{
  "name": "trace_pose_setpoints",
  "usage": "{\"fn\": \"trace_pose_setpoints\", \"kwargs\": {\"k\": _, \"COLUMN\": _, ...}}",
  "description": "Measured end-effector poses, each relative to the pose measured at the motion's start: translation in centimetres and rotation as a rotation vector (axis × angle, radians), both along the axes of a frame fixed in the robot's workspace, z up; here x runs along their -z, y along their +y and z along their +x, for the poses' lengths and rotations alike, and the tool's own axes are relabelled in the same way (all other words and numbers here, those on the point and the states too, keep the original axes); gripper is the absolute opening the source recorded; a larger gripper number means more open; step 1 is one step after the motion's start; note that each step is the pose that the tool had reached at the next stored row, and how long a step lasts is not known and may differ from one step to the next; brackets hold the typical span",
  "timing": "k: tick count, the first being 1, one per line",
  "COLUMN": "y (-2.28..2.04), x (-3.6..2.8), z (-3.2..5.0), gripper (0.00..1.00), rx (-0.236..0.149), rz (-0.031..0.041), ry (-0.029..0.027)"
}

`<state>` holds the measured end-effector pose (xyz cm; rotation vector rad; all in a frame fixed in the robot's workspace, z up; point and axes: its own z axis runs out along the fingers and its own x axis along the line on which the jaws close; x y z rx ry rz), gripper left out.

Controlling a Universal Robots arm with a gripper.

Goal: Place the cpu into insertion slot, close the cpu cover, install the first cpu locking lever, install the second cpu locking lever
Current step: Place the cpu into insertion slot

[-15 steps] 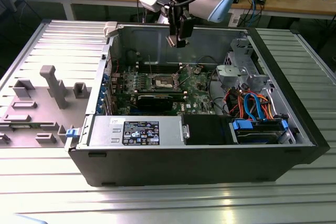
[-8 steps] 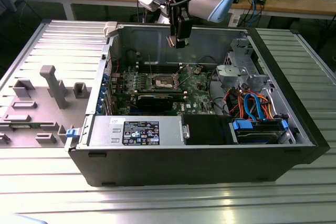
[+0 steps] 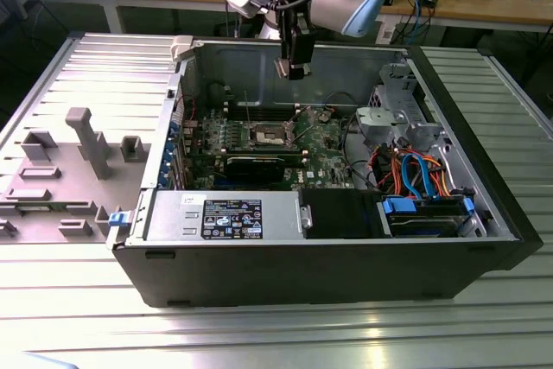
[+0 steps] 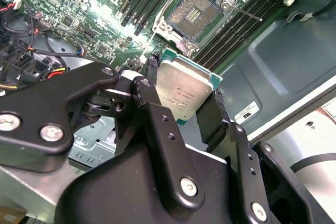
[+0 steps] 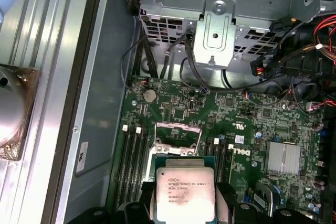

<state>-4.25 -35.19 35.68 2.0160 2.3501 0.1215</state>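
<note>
Open PC case [image 3: 346,274] lies on ribbed alu table [image 3: 259,334]; labelled PSU [image 3: 225,216] along its near wall; blue & orange cables [image 3: 415,170] just beside drive cage [image 3: 393,118], exterior view's right; grey plastic fixture [image 3: 86,140] on table, exterior view's left; coin cell [image 5: 150,95] & finned heatsink [image 5: 284,157] in first wrist view, well apart

Electronics workshop, open computer tower [image 3: 328,265] on ribbed aluminium table [image 3: 259,334], cable-strewn wooden workbench [image 3: 510,13] at twelve o'clock, grey fixture blocks [image 3: 86,140] at nine o'clock.

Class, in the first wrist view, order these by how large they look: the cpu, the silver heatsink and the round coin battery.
1. cpu, though it sits nearest the camera, which enlarges it.
2. silver heatsink.
3. coin battery.
</note>
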Motion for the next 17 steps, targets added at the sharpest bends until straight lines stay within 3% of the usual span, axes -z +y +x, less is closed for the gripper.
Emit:
{"fn": "trace_pose_setpoints", "kwargs": {"k": 16, "y": 0.0, "x": 0.0, "z": 0.0, "gripper": 0.54, "rx": 0.008, "rz": -0.0001, "ry": 0.0}}
{"fn": "trace_pose_setpoints", "kwargs": {"k": 17, "y": 0.0, "x": 0.1, "z": 0.0, "gripper": 0.54, "rx": 0.078, "rz": 0.0, "ry": 0.0}}
